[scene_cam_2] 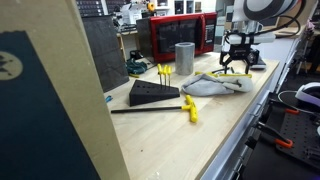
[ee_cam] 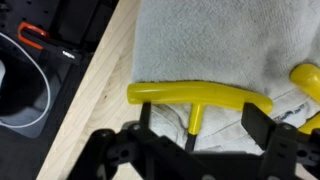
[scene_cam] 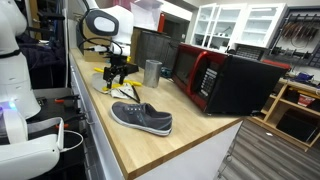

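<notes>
Directly beneath the hand [ee_cam: 199,118] lies a yellow handle [ee_cam: 185,95].

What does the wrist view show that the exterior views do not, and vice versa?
Wrist view only: a close view from above of a yellow T-handle lying on a grey cloth. Exterior views only: a metal cup, a red microwave and, in an exterior view, a grey shoe. Shared: gripper, yellow T-handle, grey cloth, wooden counter.

Grey shoe [scene_cam: 141,118], metal cup [scene_cam: 152,72], red microwave [scene_cam: 225,80], black wedge [scene_cam_2: 152,94], wooden counter [scene_cam: 195,128]
</notes>
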`<action>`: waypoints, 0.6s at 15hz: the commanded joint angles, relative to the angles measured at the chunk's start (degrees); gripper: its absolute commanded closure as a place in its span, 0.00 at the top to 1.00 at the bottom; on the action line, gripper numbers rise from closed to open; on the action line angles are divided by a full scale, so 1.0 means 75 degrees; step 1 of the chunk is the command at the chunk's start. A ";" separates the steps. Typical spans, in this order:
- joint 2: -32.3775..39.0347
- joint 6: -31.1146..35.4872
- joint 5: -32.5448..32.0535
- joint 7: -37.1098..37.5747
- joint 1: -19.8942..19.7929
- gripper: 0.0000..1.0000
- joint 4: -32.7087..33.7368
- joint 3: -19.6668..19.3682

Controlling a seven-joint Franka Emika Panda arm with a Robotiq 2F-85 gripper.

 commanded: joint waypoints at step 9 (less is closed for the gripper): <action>0.0395 0.0604 -0.0752 0.1052 -0.0066 0.14 -0.0182 -0.0049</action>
